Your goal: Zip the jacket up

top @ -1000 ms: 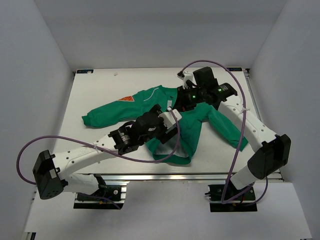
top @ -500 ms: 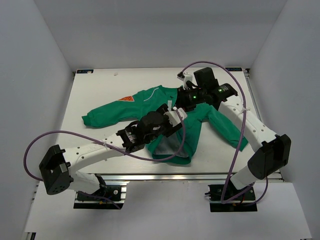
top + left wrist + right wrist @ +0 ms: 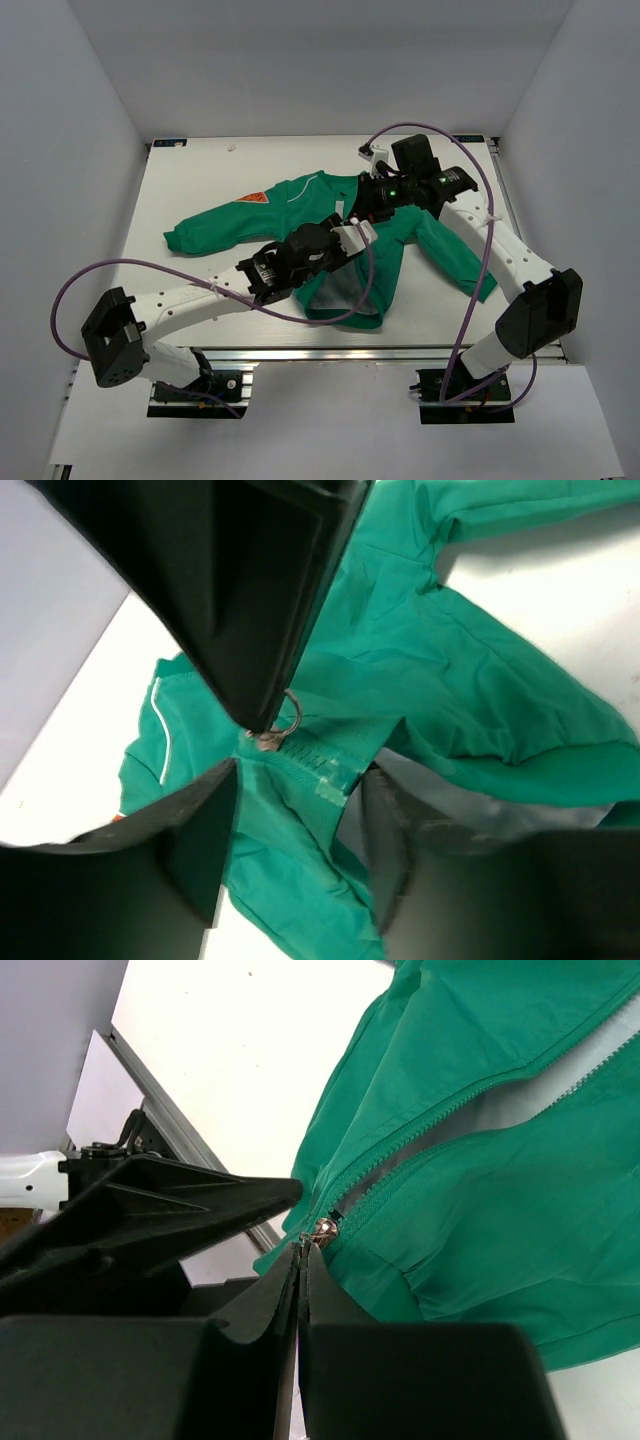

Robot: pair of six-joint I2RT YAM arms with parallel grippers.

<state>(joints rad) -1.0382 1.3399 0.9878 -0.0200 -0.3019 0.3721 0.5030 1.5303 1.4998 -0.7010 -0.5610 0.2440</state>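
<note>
Left gripper (image 3: 350, 236) has moved in toward the zip; jaws narrower than before, part open astride the jacket (image 3: 285, 205) front, not pinching it. Right gripper (image 3: 303, 1248) closed tight on the zip pull (image 3: 323, 1228). Jacket mid-table (image 3: 200, 170), collar far, hem near, sleeves spread left-right. White table, pale walls (image 3: 300, 60).

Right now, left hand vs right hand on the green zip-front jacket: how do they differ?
Left hand open; right hand shut. Left hand straddles fabric of the small green zip-front jacket, not clamping it; right hand pinches its metal zipper pull. Both meet at the same zipper spot.
</note>
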